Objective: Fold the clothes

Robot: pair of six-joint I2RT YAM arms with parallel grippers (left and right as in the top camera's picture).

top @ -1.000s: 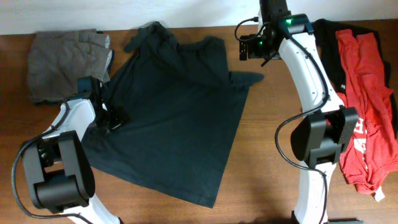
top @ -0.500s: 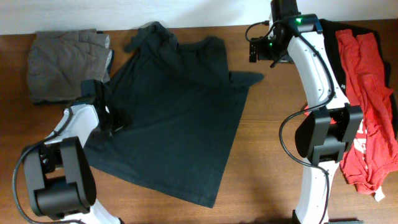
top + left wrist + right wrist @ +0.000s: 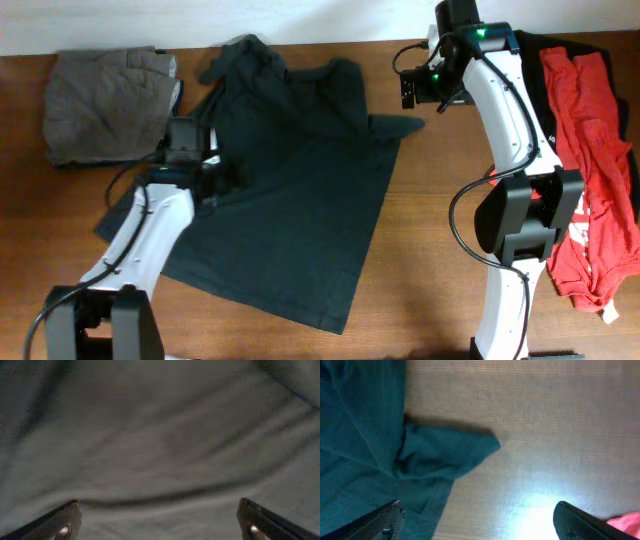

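Black cloth fills the view under the left gripper [image 3: 160, 522] — it is the big dark T-shirt [image 3: 300, 190], lying open and wrinkled on the wooden table [image 3: 430, 260]. The left gripper's two fingers [image 3: 60, 522] are spread wide apart, low over the shirt's left half, with nothing between them. I cannot tell if they touch the cloth. The right gripper [image 3: 477, 520] is spread wide too and holds nothing. It hangs over bare wood, and the shirt's sleeve [image 3: 445, 452] lies near it, on the shirt's side. On its other side, a red T-shirt [image 3: 590, 150] lies on top of a black garment [image 3: 525, 70]. Past the left gripper, near the table's far corner, sits a grey-brown bundle of clothes [image 3: 100, 100].
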